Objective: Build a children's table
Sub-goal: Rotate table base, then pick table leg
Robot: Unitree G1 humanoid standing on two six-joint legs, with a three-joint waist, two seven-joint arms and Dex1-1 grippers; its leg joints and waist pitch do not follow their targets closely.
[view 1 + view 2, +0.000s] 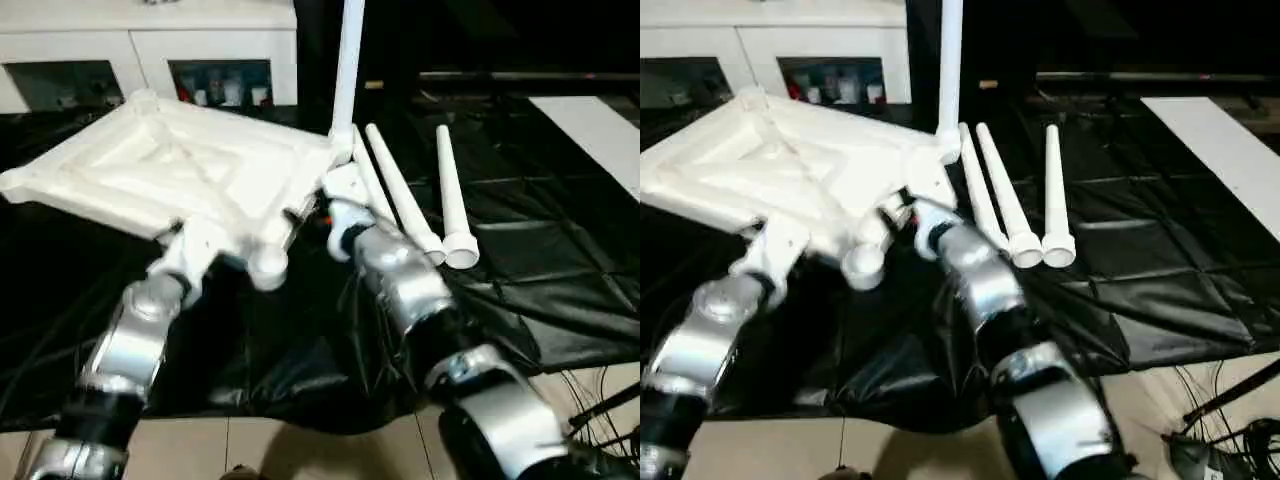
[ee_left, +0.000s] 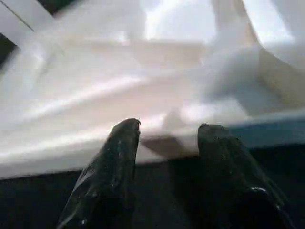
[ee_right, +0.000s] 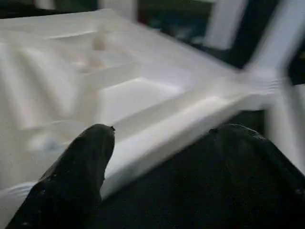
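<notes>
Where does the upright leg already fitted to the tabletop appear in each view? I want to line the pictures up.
Left eye view: the fitted leg rises from the tabletop's far right corner to the top edge.
Right eye view: same leg, left of centre.
Left wrist view: I cannot pick it out.
Right wrist view: blurred white bars at upper right; cannot tell.
Shared landmark: the tabletop's rim.

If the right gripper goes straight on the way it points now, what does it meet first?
Most likely the rim of the white tabletop, which crosses between the right gripper's open fingers in its wrist view. How near the rim lies is hard to judge.
</notes>
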